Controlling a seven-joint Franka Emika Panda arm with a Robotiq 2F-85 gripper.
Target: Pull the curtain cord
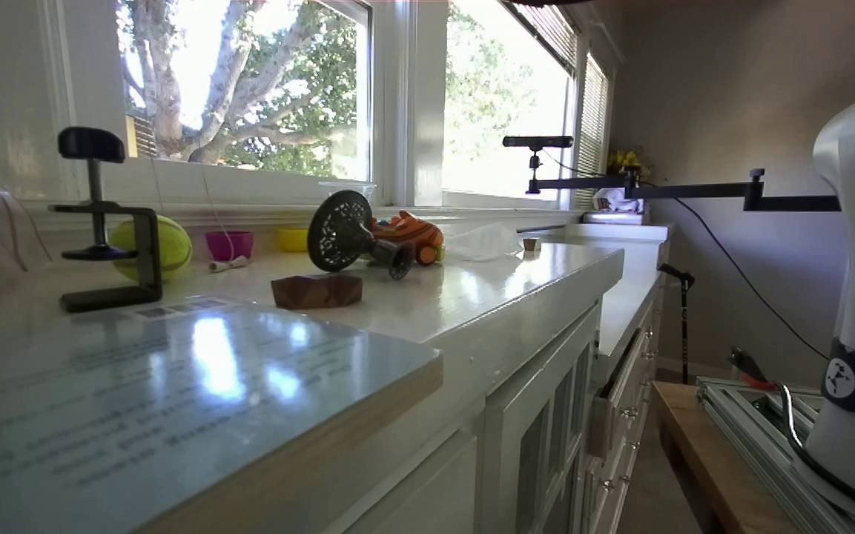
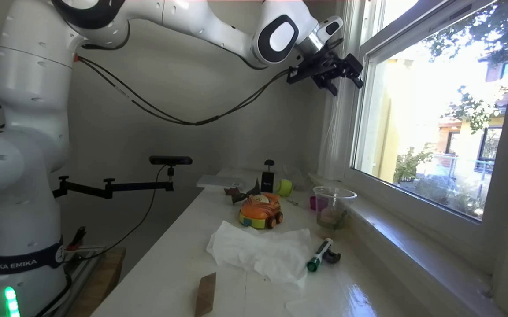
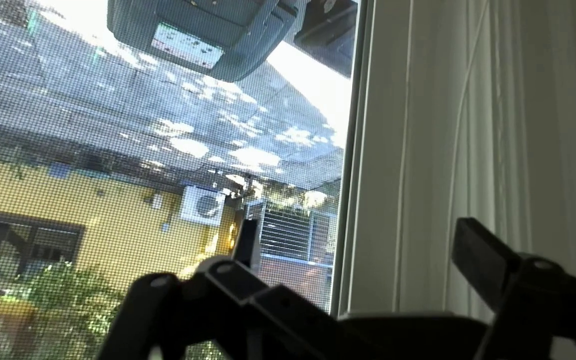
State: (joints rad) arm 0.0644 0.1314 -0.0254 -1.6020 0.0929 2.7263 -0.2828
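Observation:
A thin white cord (image 3: 454, 162) hangs along the white window frame in the wrist view. It appears between my two fingers, close beside the right-hand fingertip; whether it lies at finger depth cannot be told. A second pale line left of it may be another cord or frame trim. Cords (image 2: 333, 115) also hang faintly beside the window in an exterior view, below my gripper. In an exterior view, thin cords (image 1: 210, 189) reach the counter, ending in small pale tassels (image 1: 229, 263). My gripper (image 3: 355, 225) is open and empty, raised beside the window frame; it also shows in an exterior view (image 2: 346, 87).
The window (image 2: 430, 132) and its sill (image 2: 417, 259) are beside the gripper. On the white counter (image 2: 165, 264) below stand a clear cup (image 2: 334, 204), an orange toy car (image 2: 260, 210), a tennis ball (image 2: 284, 188), a black clamp (image 2: 267, 180), white tissue (image 2: 260, 251) and a green marker (image 2: 320, 255).

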